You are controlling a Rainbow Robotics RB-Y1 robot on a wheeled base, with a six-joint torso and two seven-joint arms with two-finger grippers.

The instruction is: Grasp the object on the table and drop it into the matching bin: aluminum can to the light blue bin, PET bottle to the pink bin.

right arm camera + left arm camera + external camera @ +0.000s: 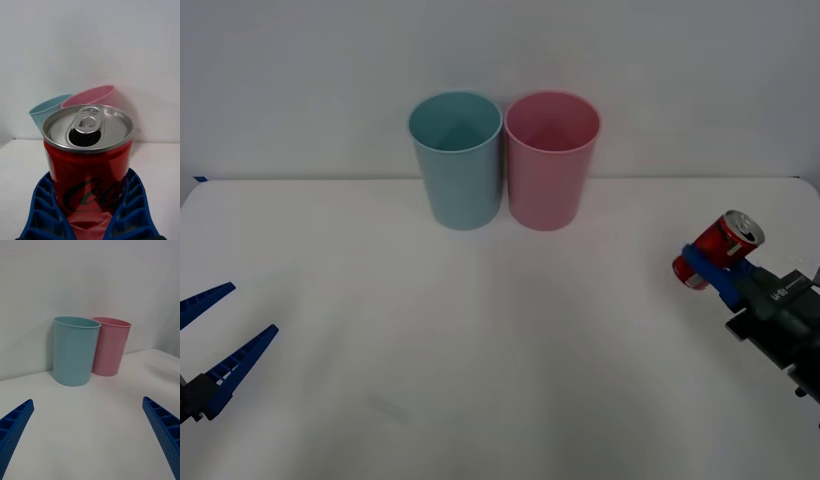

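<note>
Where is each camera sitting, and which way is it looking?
Front view: above the arms, looking down at the table; left gripper open, right gripper holding the can.
Right wrist view: on the right wrist, looking at the can between its fingers.
Left wrist view: on the left wrist, facing the bins, fingers apart.
Shared: blue bin and pink bin.

Right gripper [90,221]: blue ribbed fingers [43,210] clamped on either side of the aluminum can [88,168]. Can upright in the grip, red body, silver top, pull tab lifted back, mouth open. Beyond the can, past the fingertips: light blue bin [47,110] and pink bin [95,95], side by side, on the white table [18,176].
</note>
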